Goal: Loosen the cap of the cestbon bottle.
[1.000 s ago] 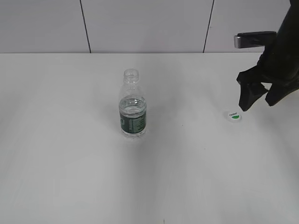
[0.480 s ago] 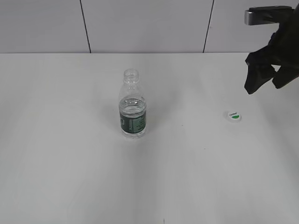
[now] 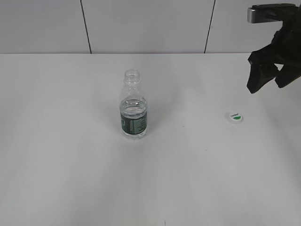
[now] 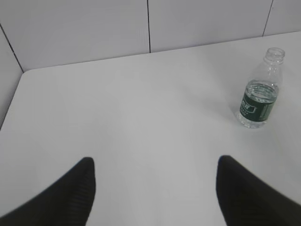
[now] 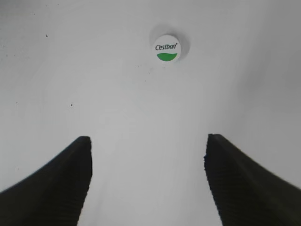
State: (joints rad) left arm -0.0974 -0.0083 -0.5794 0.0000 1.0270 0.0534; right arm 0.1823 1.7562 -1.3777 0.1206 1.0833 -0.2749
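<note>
White cap [image 3: 235, 117] lies apart from bottle [image 3: 133, 105]; both tools [image 5: 148, 181] [image 4: 155, 193] spread, empty.

**A:** What you've got of the right arm in the exterior view: all black, angular housing, with a grey-silver block at the top edge. The right gripper [image 3: 270, 81] shows two black wedge-shaped fingers.

**B:** Wrist views?

**A:** You see matte black fingers with fine ribbing on the right [image 5: 51, 179]; left gripper [image 4: 155, 195] looks the same. Screws or cables, probably hidden; can't tell.
</note>
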